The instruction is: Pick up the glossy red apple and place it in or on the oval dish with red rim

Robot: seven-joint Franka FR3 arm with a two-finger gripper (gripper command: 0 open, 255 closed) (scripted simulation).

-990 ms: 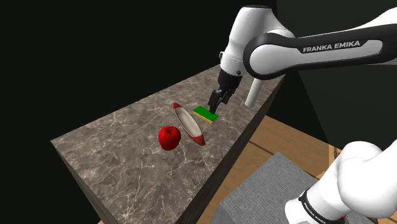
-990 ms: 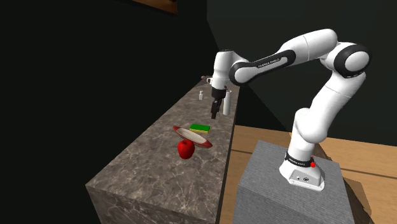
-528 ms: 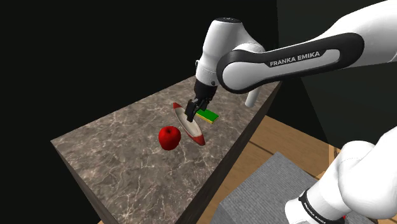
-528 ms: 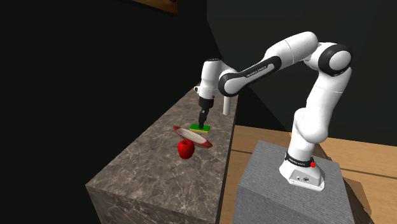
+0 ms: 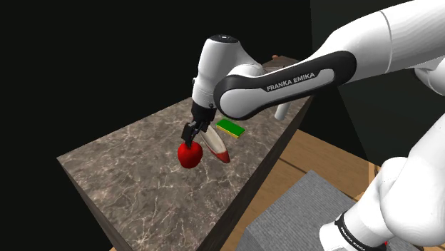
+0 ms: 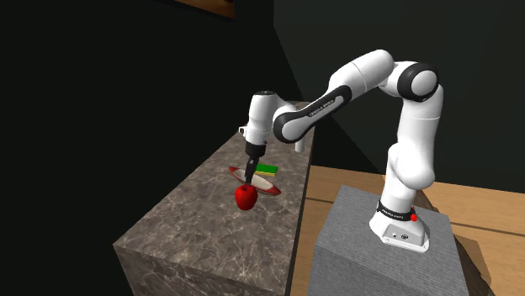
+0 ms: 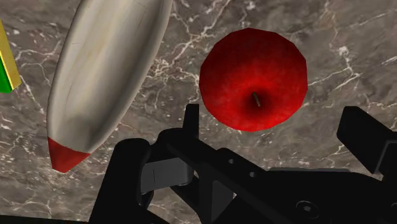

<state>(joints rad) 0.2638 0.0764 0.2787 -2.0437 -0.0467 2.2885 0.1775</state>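
The black gripper [image 5: 191, 133] is hanging right over the red apple [image 5: 190, 156] on the marble counter [image 5: 128, 178] — the red-tipped oval dish [image 5: 218, 145] is lying just beside it, a green block [image 5: 230, 127] sitting beyond.

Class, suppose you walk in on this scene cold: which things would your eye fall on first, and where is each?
The glossy red apple stands out first, on the dark marble counter with the open black pincer poised right above it. The white arm lettered FRANKA EMIKA reaches in from the shoulder view's right. Beside the apple lies a pale oval dish with red tips.
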